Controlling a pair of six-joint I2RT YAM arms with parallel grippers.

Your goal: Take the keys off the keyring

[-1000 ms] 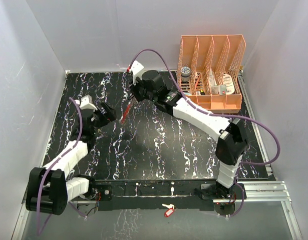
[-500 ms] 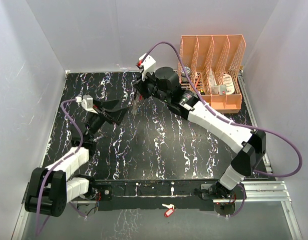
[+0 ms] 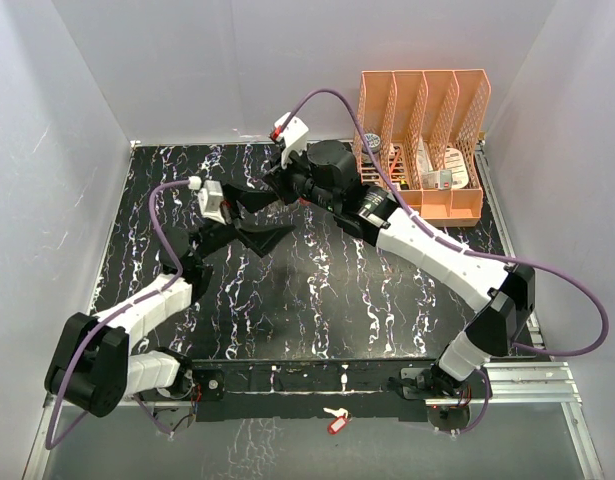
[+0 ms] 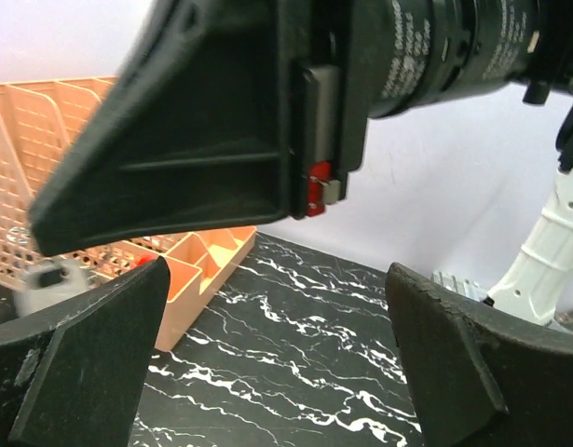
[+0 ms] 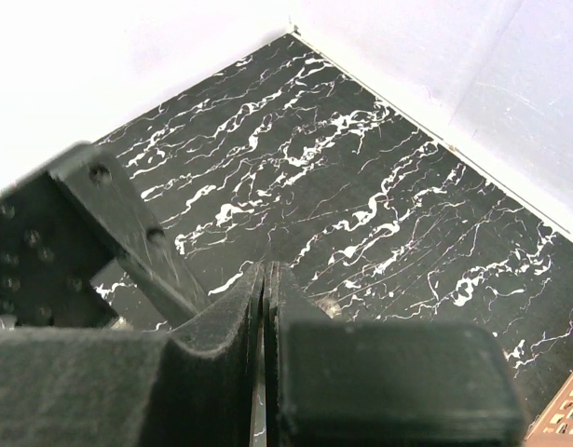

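Observation:
My right gripper [image 3: 271,190] is shut and held above the back of the table. In the left wrist view a small bright red piece of the keyring [image 4: 313,196] with a silvery bit beside it shows pinched at that gripper's finger edge. The rest of the keys is hidden. In the right wrist view my right gripper [image 5: 265,272] has its jaws pressed together with only a thin slit. My left gripper [image 3: 275,214] is open and empty, raised just left of and below the right gripper. Its two fingers [image 4: 81,372] frame bare table.
An orange file organizer [image 3: 427,140] stands at the back right; it also shows in the left wrist view [image 4: 44,149]. A lone pale key with a red tag [image 3: 335,421] lies in front of the arm bases. White walls enclose the black marbled table [image 3: 317,300].
My left arm has lifted and swung right until its open jaws sit beside the right gripper. The right gripper shifted slightly right; the red piece that hung below it no longer shows from above.

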